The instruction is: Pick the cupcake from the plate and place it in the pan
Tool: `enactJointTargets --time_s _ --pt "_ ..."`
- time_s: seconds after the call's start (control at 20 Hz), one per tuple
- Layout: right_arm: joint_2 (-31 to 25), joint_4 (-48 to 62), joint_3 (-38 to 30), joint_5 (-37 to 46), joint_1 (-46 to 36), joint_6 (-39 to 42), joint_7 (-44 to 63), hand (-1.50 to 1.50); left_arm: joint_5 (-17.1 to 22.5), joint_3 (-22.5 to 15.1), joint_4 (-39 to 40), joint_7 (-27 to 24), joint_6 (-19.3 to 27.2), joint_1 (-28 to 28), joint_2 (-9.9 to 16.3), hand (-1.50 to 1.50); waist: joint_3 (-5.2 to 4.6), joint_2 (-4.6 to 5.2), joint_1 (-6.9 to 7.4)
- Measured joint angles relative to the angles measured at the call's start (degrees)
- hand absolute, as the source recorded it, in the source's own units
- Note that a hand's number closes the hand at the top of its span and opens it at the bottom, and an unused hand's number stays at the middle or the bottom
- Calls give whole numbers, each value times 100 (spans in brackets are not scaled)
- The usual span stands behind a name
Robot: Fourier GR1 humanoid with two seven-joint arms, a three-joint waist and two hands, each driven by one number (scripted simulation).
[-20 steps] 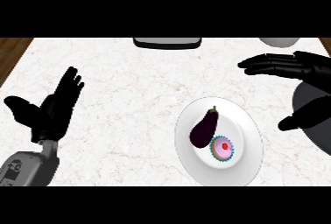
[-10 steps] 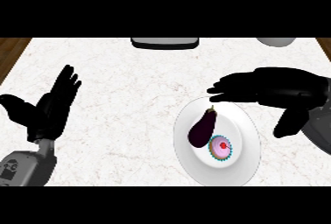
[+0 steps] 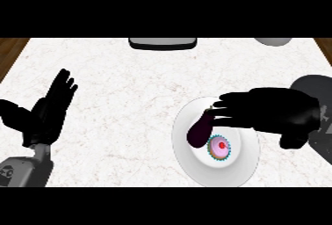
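White marble tabletop (image 3: 130, 88) carries a round white plate (image 3: 201, 169); the pink-frosted cupcake (image 3: 220, 147) sits there beside a dark purple eggplant (image 3: 198, 132). Right hand (image 3: 272, 112), fingers spread (nothing held), hovers over the plate and could nudge the eggplant.

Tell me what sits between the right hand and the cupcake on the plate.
In the head view, only bare white plate separates the right hand from the cupcake; the eggplant lies just left.

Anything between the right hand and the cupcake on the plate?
Nothing visible. The right hand hovers over the plate, just beyond the cupcake. An eggplant lies close beside the cupcake on its left, crowding a grasp from that side.
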Motion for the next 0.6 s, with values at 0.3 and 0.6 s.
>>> enactJointTargets --time_s 0.3,0.6 --pt "52 -616 -172 626 293 45 232 -150 -171 50 -3 6 -64 18 -129 0 0 -2 -24" --pt "486 -1253 -356 902 759 374 544 -150 -279 205 51 40 -181 -12 -245 0 0 1 -26"
